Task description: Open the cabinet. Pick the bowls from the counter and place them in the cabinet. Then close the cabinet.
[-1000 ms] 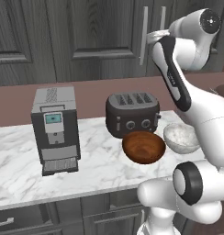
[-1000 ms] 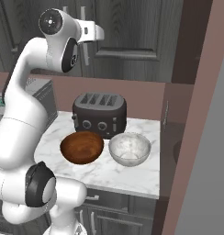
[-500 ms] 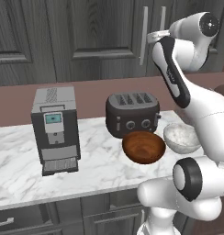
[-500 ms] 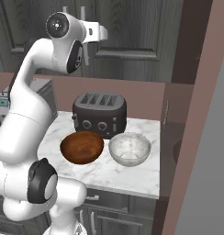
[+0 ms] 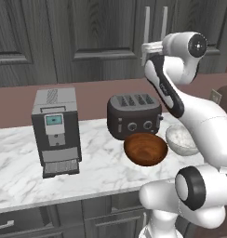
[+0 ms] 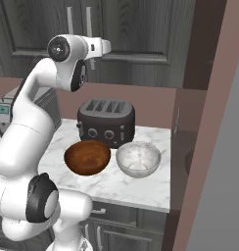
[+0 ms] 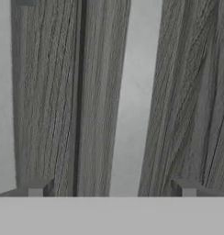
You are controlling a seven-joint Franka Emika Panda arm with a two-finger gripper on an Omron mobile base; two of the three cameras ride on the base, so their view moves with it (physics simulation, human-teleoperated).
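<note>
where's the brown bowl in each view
Left base view: brown bowl lower right of centre, in front of the black toaster.
Right base view: lower left of centre, again in front of the toaster.
Hand view: not in it.
Shared landmark: the toaster.

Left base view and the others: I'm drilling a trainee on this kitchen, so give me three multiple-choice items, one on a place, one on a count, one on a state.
1. Where is the glossy reddish-brown bowl?
A. before the black toaster
B. inside the cabinet
C. on the coffee machine

2. How many round bowls sit on the white marble counter?
A. one
B. two
C. four

3. The dark grey two-door cabinet is:
A. wide open
B. half open
C. shut

Key: 1 A, it sits just before the toaster. 2 B, brown plus pale grey-white bowl. 3 C, both doors lie flush.
</note>
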